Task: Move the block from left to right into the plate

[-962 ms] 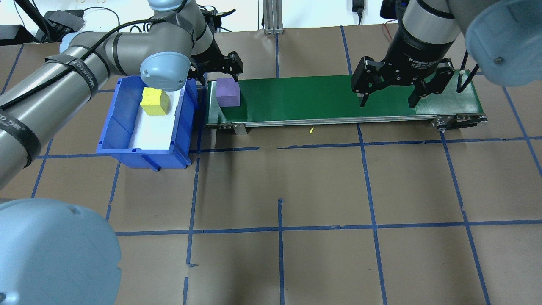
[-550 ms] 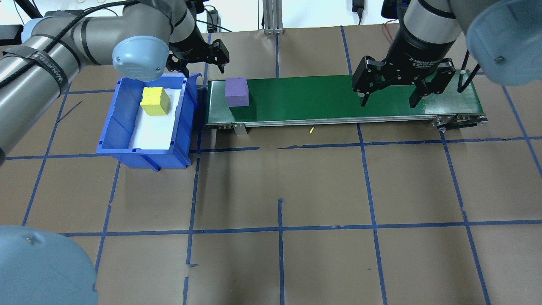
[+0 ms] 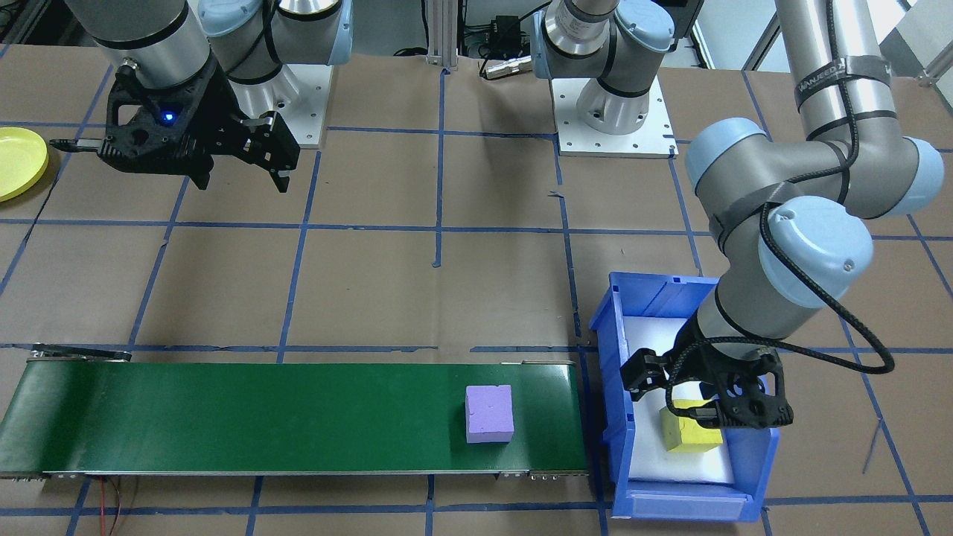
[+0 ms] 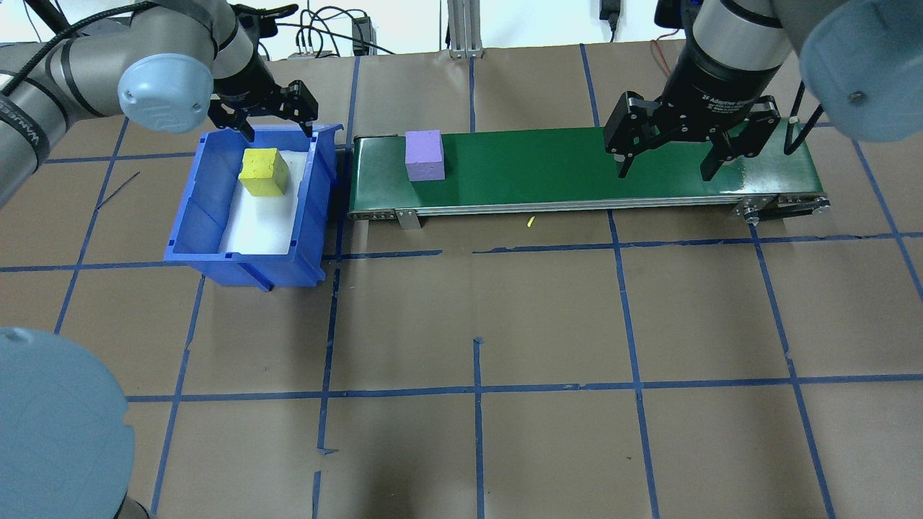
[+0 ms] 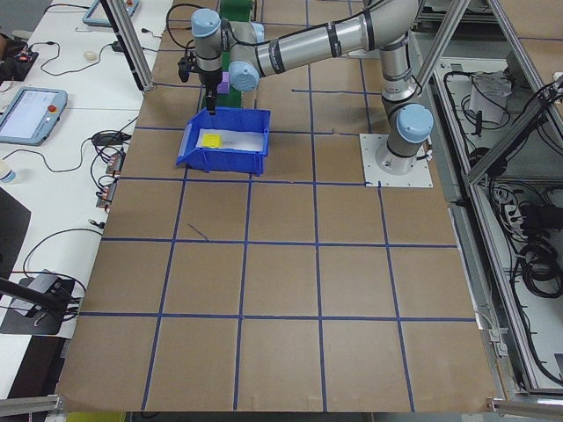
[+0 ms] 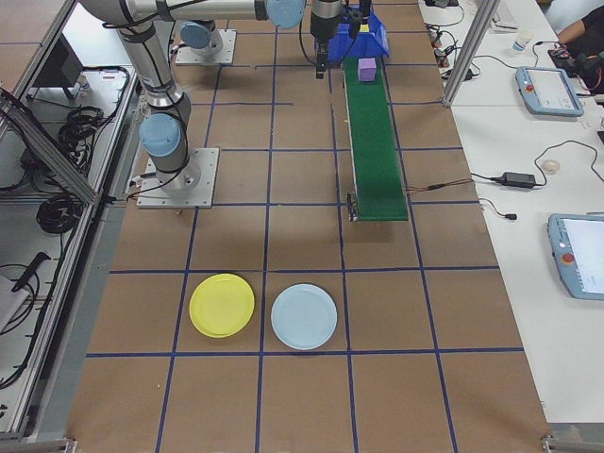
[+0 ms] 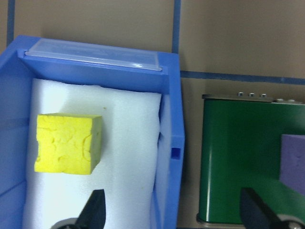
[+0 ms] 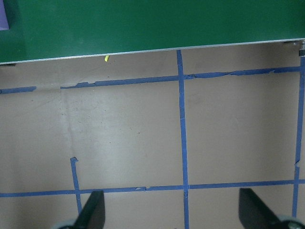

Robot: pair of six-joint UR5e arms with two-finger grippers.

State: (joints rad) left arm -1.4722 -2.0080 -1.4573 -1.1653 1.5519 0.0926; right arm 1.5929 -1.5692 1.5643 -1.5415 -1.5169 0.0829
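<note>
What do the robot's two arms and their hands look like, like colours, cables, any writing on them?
Both arms are silver-grey tubes with pale blue joint caps. The left arm carries a black cable strapped on with black bands bearing white lettering. The right arm ends in a black wrist with white print. Left hand and right hand are black, each with two fingers; the right hand shows a small blue light.

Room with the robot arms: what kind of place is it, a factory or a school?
Most likely a robot test lab, not a real factory. The table is covered in brown paper marked with blue tape squares, a short green conveyor carries just one purple foam block, and desks with tablets and cables stand beside it.
</note>
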